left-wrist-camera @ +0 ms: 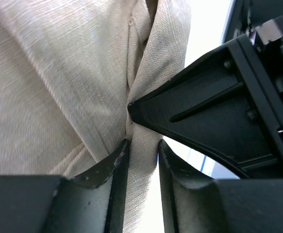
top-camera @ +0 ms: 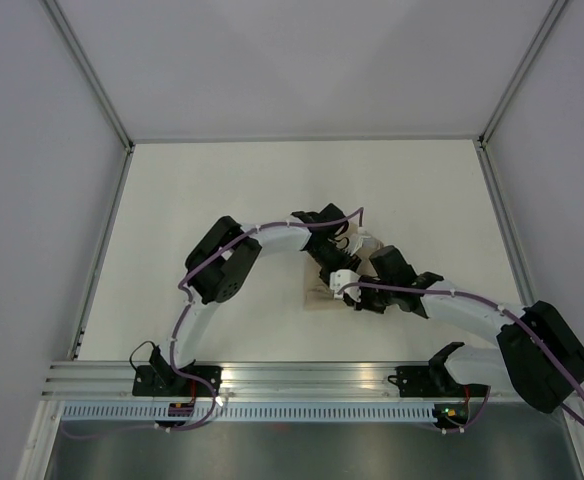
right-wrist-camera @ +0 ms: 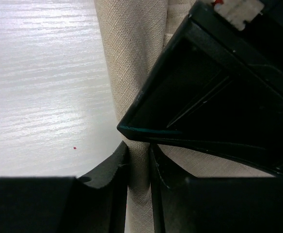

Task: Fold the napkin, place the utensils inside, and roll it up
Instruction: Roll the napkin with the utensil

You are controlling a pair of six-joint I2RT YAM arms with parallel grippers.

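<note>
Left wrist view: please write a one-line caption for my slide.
Left tool pinches a fold of the tan napkin; the right tool meets the same fold with its tip.

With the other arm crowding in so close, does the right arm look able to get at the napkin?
Yes, it seems so: the right gripper already pinches a fold of the napkin, and the left gripper pinches beside it without blocking.

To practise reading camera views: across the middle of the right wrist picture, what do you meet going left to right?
table → napkin → left gripper
</note>
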